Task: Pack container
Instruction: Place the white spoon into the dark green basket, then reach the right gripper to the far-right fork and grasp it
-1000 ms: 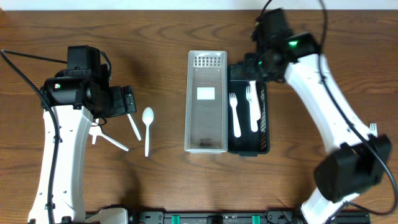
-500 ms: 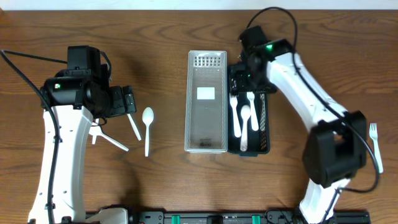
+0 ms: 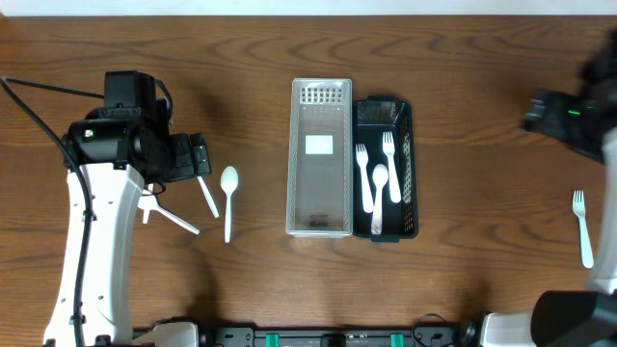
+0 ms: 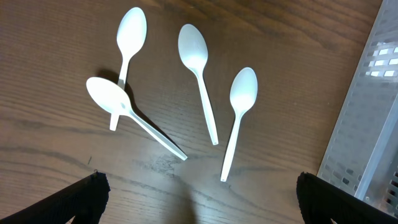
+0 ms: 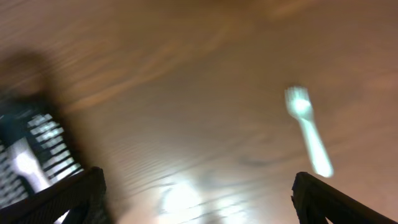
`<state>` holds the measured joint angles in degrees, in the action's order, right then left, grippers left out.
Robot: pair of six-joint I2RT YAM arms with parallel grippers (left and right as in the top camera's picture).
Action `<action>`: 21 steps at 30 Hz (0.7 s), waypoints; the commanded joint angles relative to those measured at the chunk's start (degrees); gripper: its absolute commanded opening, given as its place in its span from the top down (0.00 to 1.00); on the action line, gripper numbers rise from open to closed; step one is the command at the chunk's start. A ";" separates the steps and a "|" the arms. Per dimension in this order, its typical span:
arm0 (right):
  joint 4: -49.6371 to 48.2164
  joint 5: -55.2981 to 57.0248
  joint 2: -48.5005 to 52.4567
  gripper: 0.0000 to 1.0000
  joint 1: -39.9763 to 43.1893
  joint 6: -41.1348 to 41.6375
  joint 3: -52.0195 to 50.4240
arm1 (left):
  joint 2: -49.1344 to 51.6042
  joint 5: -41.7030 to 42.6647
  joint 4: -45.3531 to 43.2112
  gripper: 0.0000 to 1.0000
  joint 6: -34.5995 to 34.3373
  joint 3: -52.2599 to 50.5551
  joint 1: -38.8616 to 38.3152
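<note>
Overhead view puts the black container (image 3: 413, 193) at the middle of the desk (image 3: 482, 58), set side to side against a pale perforated tray (image 3: 294, 173) that holds only a white label. Two white forks (image 3: 389, 159) and one spoon (image 3: 379, 193) lie lengthwise in the black container, handles running along its long side, probably the only way such long pieces can lie flat in it. The right claw (image 5: 199, 202) is well off toward the right edge, its fingers wide apart with nothing between them. Its blurred wrist view looks down at the lone fork (image 3: 581, 226) on bare wood, which I judge to be its next pick. The left claw (image 4: 200, 202) hovers, likewise spread and empty, above four loose spoons (image 4: 198, 81). Two of them are crossed, one lying over the other's handle, so the uncrossed pair look easier to take. They lie to the left of the pale tray, so that tray may be meant for spoons, though nothing confirms it.
</note>
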<state>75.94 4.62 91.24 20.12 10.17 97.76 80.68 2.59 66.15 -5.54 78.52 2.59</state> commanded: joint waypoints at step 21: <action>-19.39 -6.60 19.28 0.01 25.14 -28.04 -22.18 | 0.02 -0.66 0.24 0.02 0.61 1.05 0.24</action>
<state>57.84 -0.43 108.88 44.80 -15.44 77.08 80.68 2.61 66.15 -5.52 78.52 2.59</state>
